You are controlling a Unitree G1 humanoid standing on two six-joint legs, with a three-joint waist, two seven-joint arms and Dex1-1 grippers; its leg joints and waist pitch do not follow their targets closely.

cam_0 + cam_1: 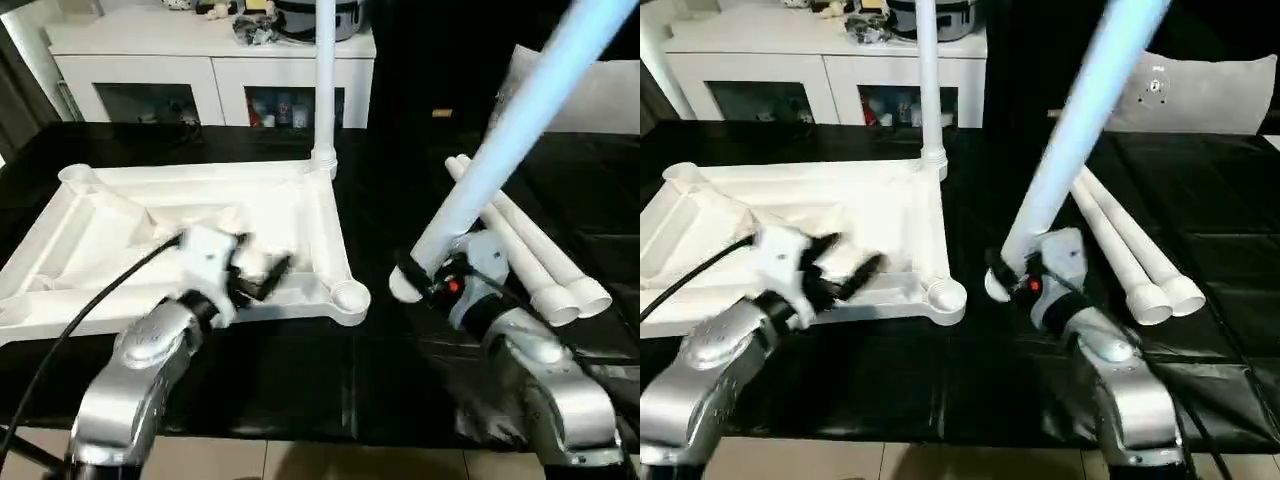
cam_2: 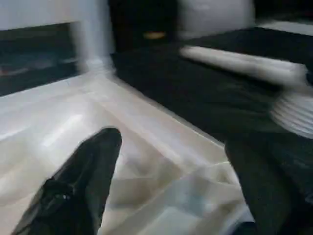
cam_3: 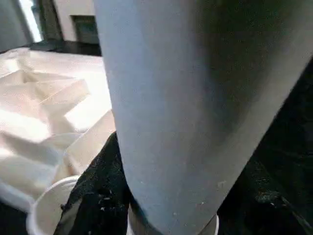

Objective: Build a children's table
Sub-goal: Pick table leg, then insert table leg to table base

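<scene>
Beside the upturned tabletop point(image 1: 200, 235) on the black desk point(image 1: 380, 180), the right end effector point(image 1: 1015, 278) pinches a tilted leg point(image 1: 510, 135) — next, seat its foot in the near corner socket point(image 1: 945, 297). Left end effector point(image 1: 262, 275) hovers spread over the tabletop.

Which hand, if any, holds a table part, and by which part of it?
The right hand holds a white leg near its lower end; the left hand holds nothing.
</scene>
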